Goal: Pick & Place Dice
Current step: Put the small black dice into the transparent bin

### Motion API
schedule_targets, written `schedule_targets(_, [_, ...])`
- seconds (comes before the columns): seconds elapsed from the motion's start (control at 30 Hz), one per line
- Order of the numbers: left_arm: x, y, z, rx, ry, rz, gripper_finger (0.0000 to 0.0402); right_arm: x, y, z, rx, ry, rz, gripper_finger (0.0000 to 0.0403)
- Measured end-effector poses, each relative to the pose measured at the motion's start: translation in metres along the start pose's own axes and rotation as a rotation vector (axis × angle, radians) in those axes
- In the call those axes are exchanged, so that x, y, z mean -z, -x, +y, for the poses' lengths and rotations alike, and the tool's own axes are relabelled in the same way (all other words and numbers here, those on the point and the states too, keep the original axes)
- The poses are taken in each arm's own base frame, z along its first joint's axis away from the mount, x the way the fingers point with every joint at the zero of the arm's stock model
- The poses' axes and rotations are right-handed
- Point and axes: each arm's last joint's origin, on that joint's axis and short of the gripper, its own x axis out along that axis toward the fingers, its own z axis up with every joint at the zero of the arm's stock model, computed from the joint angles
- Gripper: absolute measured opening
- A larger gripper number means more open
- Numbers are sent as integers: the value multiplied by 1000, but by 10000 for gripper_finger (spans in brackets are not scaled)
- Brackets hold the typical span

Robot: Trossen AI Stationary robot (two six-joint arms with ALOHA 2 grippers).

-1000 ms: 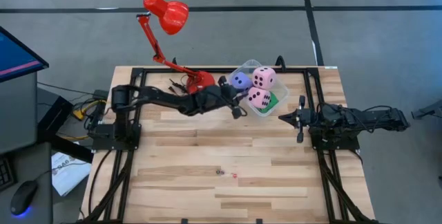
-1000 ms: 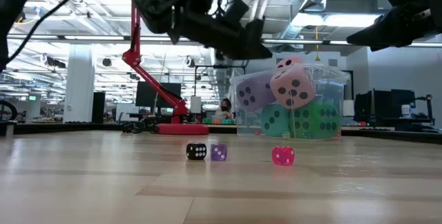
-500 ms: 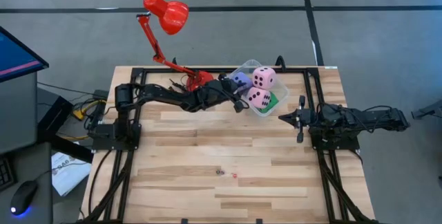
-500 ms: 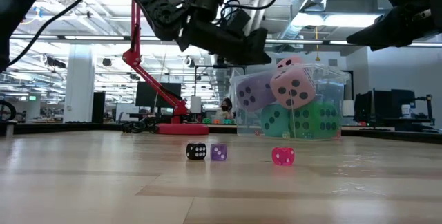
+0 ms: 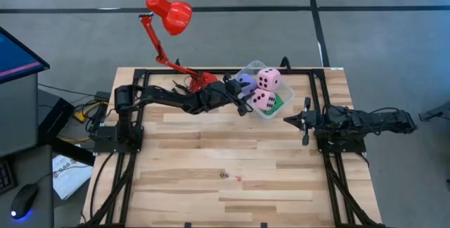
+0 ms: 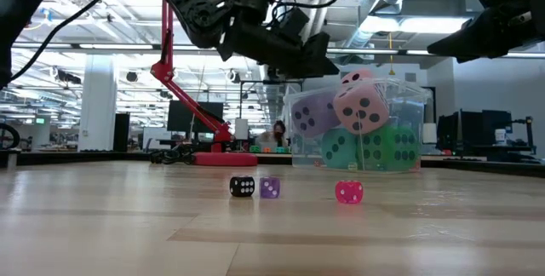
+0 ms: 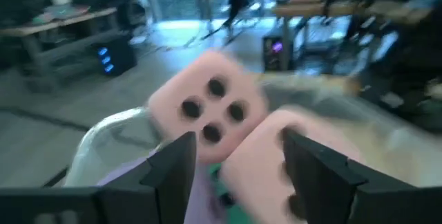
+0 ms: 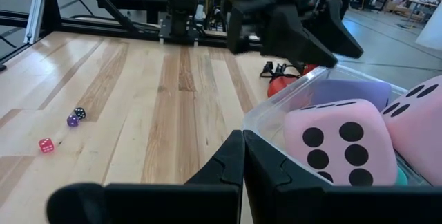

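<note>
You have five soft dice showing in the clear tub: two pink dice, one purple-blue die, and a teal and a green die underneath; three tiny dice lie on the table, well apart from it. Your left gripper hovers open-fingered just beside the tub's rim; your right gripper, fingers pressed together, waits near the table's right edge.

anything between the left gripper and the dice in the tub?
Nothing visible. The left gripper, open, hangs at the clear tub's rim; its wrist view looks straight past its fingers onto two pink dice.
</note>
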Motion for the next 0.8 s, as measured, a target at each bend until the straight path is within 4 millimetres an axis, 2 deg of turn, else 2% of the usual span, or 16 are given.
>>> schedule_targets(0.2, [-21,15,-11,155,-8,1,182,0,0,0,0,1,4,0])
schedule_targets(0.37, [-41,40,-21,305,-28,80,146,1,0,0,-1,1,6,0])
schedule_targets(0.53, [-54,65,-37,380,-54,146,114,1,0,0,0,2,8,0])
schedule_targets(0.8, [-49,90,-73,518,-106,252,83,1,0,0,-1,2,8,0])
